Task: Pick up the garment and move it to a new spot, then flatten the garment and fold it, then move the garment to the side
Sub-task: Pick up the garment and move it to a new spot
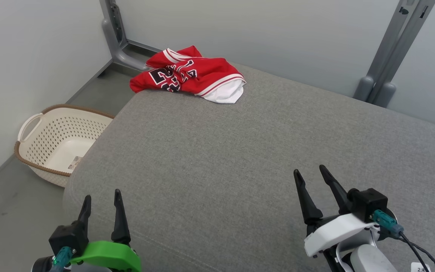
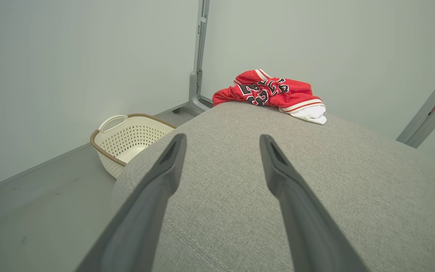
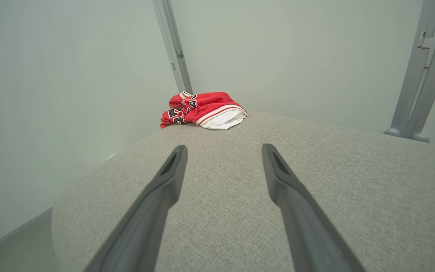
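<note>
The garment (image 1: 191, 73) is a crumpled red jersey with white trim and black lettering, lying in a heap at the far left corner of the grey fabric surface (image 1: 240, 151); part of it hangs over the far edge. It also shows far ahead as the garment (image 2: 270, 92) in the left wrist view and the garment (image 3: 202, 109) in the right wrist view. My left gripper (image 1: 102, 197) is open at the near left edge, nothing between its fingers. My right gripper (image 1: 310, 172) is open at the near right, also holding nothing. Both are far from the garment.
A cream perforated laundry basket (image 1: 57, 141) with a brown rim stands on the floor left of the grey surface, also the basket (image 2: 130, 138) in the left wrist view. Grey metal posts (image 1: 395, 53) rise against the pale walls behind, at far left and far right.
</note>
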Available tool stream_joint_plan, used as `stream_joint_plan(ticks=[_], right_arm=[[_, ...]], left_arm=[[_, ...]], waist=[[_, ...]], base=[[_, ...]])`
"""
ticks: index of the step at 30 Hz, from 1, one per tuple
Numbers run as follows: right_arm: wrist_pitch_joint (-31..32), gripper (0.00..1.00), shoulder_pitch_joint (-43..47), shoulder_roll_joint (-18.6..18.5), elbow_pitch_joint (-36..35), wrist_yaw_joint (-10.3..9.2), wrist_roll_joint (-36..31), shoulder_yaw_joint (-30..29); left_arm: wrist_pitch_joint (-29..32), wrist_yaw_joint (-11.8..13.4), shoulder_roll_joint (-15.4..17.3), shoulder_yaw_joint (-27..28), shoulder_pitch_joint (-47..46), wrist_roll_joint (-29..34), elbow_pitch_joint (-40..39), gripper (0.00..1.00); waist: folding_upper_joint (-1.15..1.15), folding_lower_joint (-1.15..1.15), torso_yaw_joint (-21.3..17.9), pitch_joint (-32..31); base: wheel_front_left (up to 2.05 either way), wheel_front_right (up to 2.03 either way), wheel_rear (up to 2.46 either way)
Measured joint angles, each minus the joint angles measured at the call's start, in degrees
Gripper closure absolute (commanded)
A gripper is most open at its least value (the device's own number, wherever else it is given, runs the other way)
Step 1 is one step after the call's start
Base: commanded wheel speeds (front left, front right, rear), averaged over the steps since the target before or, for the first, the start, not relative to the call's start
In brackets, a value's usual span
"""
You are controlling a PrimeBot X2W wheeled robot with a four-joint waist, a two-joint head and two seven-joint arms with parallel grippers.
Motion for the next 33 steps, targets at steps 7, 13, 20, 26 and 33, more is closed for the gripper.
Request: stream_joint_plan(ticks=[7, 13, 20, 26, 33], right_arm=[[-0.1, 0.0, 0.5, 0.0, -1.5, -0.01, -1.0, -3.9], [1.7, 0.0, 0.2, 0.0, -5.2, -0.01, -5.3, -5.7], [6.1, 0.0, -4.4, 0.0, -11.4, -0.01, -10.8, -5.5], [8.2, 0.0, -8.0, 0.0, -16.5, -0.01, -12.8, -5.5], [9.9, 0.0, -9.1, -0.1, -22.8, -0.01, -14.9, -6.2]], left_arm=[[2.4, -1.7, 3.0, 1.0, -2.2, -1.4, -1.6, 0.0], [7.3, -3.3, 12.9, 3.4, -11.8, 2.0, -5.7, 0.0], [15.2, -7.5, 19.9, 5.7, -30.5, 2.4, -4.2, 0.0], [19.8, -10.9, 22.0, 5.8, -44.7, 1.5, 4.8, 0.0], [23.8, -15.4, 21.8, 3.7, -55.0, 0.7, 15.6, 0.0]], waist=[[0.0, 0.0, 0.3, 0.4], [0.0, 0.0, -0.6, 2.0], [0.0, 0.0, -3.5, 6.5], [0.0, 0.0, -8.5, 12.0], [0.0, 0.0, -15.1, 20.2]], base=[[0.0, 0.0, 0.0], [0.0, 0.0, 0.0], [0.0, 0.0, 0.0], [0.0, 0.0, 0.0], [0.0, 0.0, 0.0]])
